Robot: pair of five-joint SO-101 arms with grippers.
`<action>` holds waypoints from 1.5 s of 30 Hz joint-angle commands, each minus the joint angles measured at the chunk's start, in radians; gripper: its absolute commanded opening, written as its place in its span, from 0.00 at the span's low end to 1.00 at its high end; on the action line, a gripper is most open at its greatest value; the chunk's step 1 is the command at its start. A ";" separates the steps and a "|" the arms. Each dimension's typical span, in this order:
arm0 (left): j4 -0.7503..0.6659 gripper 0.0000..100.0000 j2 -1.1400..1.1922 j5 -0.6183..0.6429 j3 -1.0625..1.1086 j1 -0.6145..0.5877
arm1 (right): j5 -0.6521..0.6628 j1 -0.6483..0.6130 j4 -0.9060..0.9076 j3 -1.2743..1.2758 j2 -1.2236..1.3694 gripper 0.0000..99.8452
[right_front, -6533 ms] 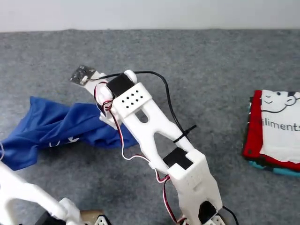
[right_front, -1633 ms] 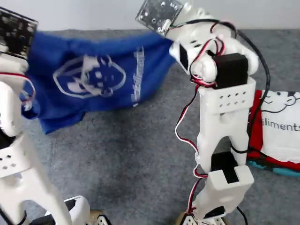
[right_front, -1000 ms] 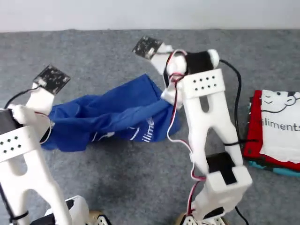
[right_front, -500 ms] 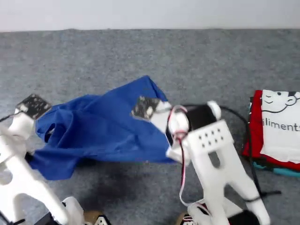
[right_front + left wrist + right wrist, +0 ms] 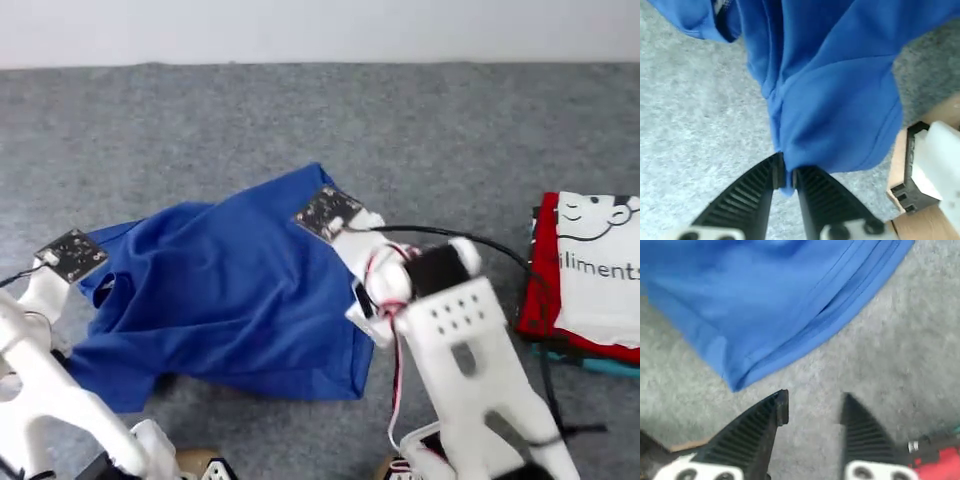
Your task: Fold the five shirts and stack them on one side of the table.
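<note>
Lowered from the air, where both arms held it spread wide a moment earlier, the blue shirt [image 5: 230, 285] now lies draped over the grey table [image 5: 450, 130]. It is flatter than half a second ago, when it stretched between the two claws.

Nearest the robot, the left claw [image 5: 786, 179] is pinched tight on a bunched corner of the blue shirt, close above the table. The right claw [image 5: 812, 407] has let go. Its jaws stand wide apart over bare table, just beside the shirt's hem, touching nothing.

Farther out, the shirt spreads between the two arms, rumpled, with loose folds and one near corner drooping toward the table's front edge. At the right side of the table, well apart from it, sits the stack of folded shirts [image 5: 590, 285], a white one on top.

The risk lies in the one-sided hold. If the left claw pulls or lifts now, the free side would likely drag and bunch, undoing the spread. The open right claw could also snag the hem if it dips. Creases left in now would probably make a crooked fold.
</note>
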 commanded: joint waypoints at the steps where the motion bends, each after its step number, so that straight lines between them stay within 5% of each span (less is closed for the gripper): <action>1: -0.031 0.02 -0.018 -0.011 0.028 -0.003 | -0.040 -0.050 -0.059 -0.057 0.142 0.03; 13: -0.164 0.09 -0.026 0.084 0.151 -0.008 | -0.080 -0.213 -0.042 -0.262 0.507 0.03; 33: -0.158 0.16 -0.028 0.491 -0.223 -0.008 | -0.044 -0.257 -0.022 -0.258 0.809 0.01; 45: -0.164 0.16 -0.028 0.509 -0.243 -0.008 | -0.026 -0.367 -0.070 0.120 0.584 0.01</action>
